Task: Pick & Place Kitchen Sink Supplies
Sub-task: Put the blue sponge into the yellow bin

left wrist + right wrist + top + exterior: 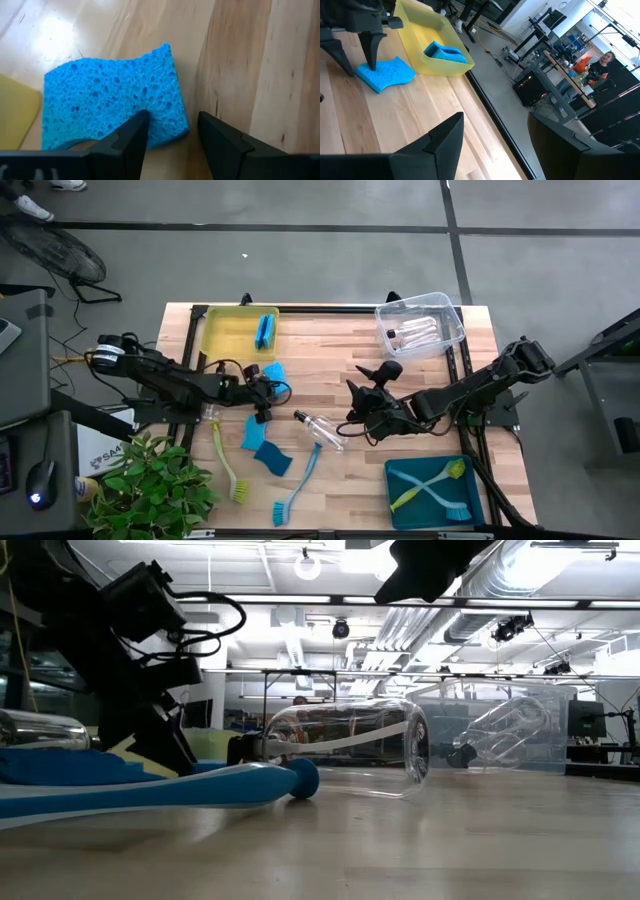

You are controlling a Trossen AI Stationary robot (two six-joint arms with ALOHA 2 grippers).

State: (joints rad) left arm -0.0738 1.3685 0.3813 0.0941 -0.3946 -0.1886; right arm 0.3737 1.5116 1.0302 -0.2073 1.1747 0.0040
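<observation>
My left gripper (167,132) sits low over a blue sponge (112,97) on the counter (260,65), jaws part-open. One finger presses on the sponge's near edge and the other stands on bare wood just beside it, so the edge is straddled but nothing is lifted. In the high view that sponge (273,370) is left of centre, just below the yellow bin (215,332), which already holds two blue sponges (264,329). I judge sponges go in yellow, which explains lining up here.

My right gripper (495,137) hangs mid-frame in the high view (358,402), jaws part-open with nothing between them, waiting. Its camera looks across at the left gripper on the sponge, the yellow bin and a person in the room behind.

Just left of the right gripper a clear bottle (322,428) lies on its side on the counter; in the low view it is a clear cylinder (345,745) at centre. Two more sponges (262,443) lie lower centre-left, with a yellow-green brush (228,465) and a blue brush (298,480) beside them, all unsorted.

Upper right, the clear bin (447,311) holds bottles; lower right, the teal bin (400,475) holds brushes, so one kind per bin. A plant (150,485) sits lower left.
</observation>
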